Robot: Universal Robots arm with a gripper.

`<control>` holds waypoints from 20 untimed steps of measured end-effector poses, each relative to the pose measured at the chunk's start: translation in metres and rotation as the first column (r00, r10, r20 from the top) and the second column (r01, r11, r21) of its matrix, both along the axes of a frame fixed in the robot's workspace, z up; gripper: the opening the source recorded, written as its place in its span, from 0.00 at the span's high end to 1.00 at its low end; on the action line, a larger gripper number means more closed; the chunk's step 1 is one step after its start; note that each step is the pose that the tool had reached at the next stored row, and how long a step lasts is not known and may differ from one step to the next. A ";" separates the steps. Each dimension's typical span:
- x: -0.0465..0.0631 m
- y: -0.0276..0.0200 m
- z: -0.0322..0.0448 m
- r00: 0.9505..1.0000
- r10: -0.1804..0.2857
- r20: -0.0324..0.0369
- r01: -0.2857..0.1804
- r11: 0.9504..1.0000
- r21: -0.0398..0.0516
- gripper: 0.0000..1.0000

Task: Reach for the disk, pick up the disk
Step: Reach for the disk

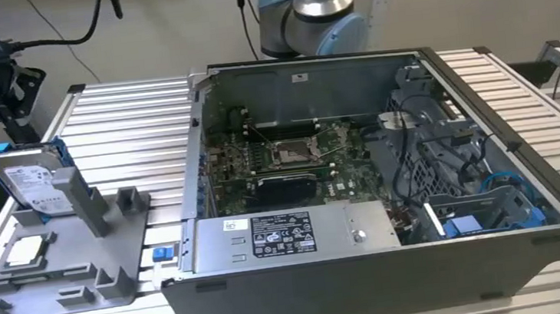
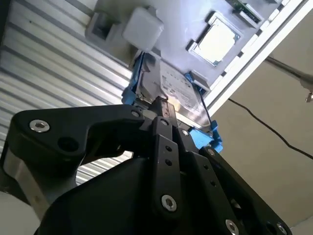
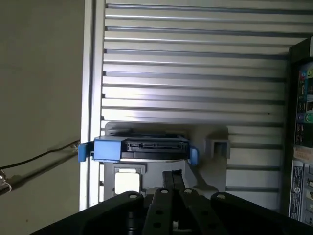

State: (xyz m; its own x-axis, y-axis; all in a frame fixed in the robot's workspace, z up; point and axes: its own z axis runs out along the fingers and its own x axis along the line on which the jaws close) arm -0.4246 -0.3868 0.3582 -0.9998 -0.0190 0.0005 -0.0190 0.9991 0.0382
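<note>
Exterior view: even, diffuse overhead light, moderately bright. Ribbed aluminium tabletop [image 1: 122,118] pale, soft sheen on slats. Inside of open grey metal computer case [image 1: 291,156] dimmer, its walls shading circuit board.

Second wrist view: small square silver chip [image 2: 215,41] blown out to white glare (grey plastic fixture [image 2: 146,24] beside it washed pale too). Black claw [image 2: 164,104] underexposed, near silhouette.

First wrist view: bright reflection bands across tabletop slats. Beige wall [image 3: 39,98] dull, flat.

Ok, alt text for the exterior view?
A gripper hangs just above a disk in a blue frame, standing upright in a grey holder at the exterior view's left; an open computer case sits beside it on a slatted table.
</note>
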 end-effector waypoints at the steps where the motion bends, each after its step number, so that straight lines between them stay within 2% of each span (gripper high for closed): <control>1: -0.005 0.0017 -0.0001 1.000 0.000 0.000 0.000 1.000 0.000 1.00; 4: -0.018 0.0069 -0.0006 1.000 0.000 0.000 0.000 1.000 0.000 1.00; 11: -0.041 0.0074 -0.0023 1.000 0.000 0.000 0.000 1.000 0.000 1.00; 13: -0.047 0.0089 -0.0028 1.000 0.000 0.000 0.000 1.000 0.000 1.00; 20: -0.050 0.0132 -0.0044 1.000 0.000 0.000 0.000 1.000 0.000 1.00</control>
State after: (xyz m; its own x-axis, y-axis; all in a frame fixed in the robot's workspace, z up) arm -0.4750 -0.3736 0.3538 -0.9998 -0.0192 0.0004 -0.0192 0.9991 0.0381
